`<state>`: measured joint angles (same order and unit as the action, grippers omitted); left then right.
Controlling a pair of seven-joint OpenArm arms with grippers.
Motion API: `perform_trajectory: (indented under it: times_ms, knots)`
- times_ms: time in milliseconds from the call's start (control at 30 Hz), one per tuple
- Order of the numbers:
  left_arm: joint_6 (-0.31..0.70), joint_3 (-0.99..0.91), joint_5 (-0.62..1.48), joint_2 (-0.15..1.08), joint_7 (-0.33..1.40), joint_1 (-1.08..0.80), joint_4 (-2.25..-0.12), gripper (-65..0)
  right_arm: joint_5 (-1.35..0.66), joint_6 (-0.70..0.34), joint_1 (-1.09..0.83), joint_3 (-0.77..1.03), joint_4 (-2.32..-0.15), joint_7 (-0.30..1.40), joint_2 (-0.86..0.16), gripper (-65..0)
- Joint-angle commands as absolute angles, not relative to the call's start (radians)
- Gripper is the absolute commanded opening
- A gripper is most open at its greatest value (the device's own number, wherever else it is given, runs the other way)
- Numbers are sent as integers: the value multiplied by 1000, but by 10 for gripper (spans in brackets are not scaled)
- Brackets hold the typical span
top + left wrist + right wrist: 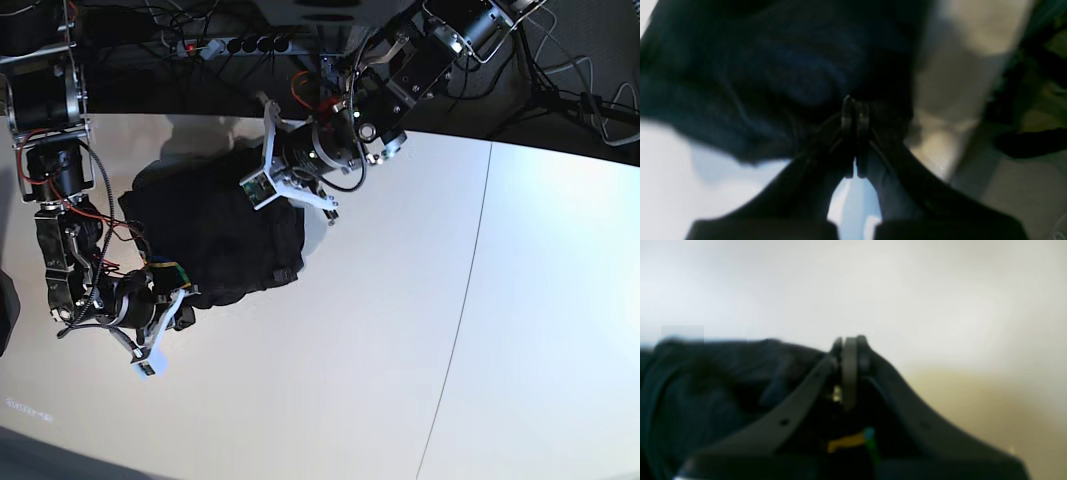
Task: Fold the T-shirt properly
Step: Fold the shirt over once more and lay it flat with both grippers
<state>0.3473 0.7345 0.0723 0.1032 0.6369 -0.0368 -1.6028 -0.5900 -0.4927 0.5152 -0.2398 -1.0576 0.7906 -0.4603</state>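
The T-shirt (215,235) is seen as a dark, bunched heap on the white table (400,350), toward the table's far left part in the base view, with both arms brought in against it. On that view's right, the left gripper (300,195) is set at the heap's upper right edge, angled down from above. In the left wrist view its fingers (849,113) are shown pressed together with no gap between them, and dark blue-black cloth (773,76) is spread directly ahead of and around the tips; whether a fold is pinched between them cannot be told, the picture being blurred. On the base view's left, the right gripper (185,292) is placed at the heap's lower left edge. In the right wrist view its fingers (850,366) are likewise closed flat on each other, and crumpled black fabric (706,383) is piled just beside them on the left, with pale table surface beyond. Whether cloth is caught there cannot be made out either. A coloured print is shown on the fabric by the right gripper. A seam line is seen running down the table well to the right of the heap.
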Motion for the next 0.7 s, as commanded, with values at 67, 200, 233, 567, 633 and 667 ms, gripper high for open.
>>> perform_trajectory:
  times_ms: [67, 200, 233, 567, 633, 667]
  knots:
    - [352, 731, 88, 100, 622, 22, -1533, -650, -670, -548, 507, -231, -1076, 826, -514, -650]
    - [351, 731, 92, 100, 598, 100, -1420, -650, -746, -548, 452, -231, -1109, 844, -568, -650]
    - [351, 731, 92, 100, 599, 117, -1397, -650, -745, -548, 435, -231, -1124, 852, -582, -650]
    - [351, 731, 84, 103, 598, 289, -1216, -650, -752, -548, 234, -229, -1357, 873, -648, -650]
    - [351, 731, 85, 103, 598, 315, -1204, -650, -752, -548, 200, -229, -1402, 872, -645, -650]
    - [351, 731, 84, 103, 598, 327, -1200, -650, -752, -548, 187, -229, -1423, 873, -641, -650]
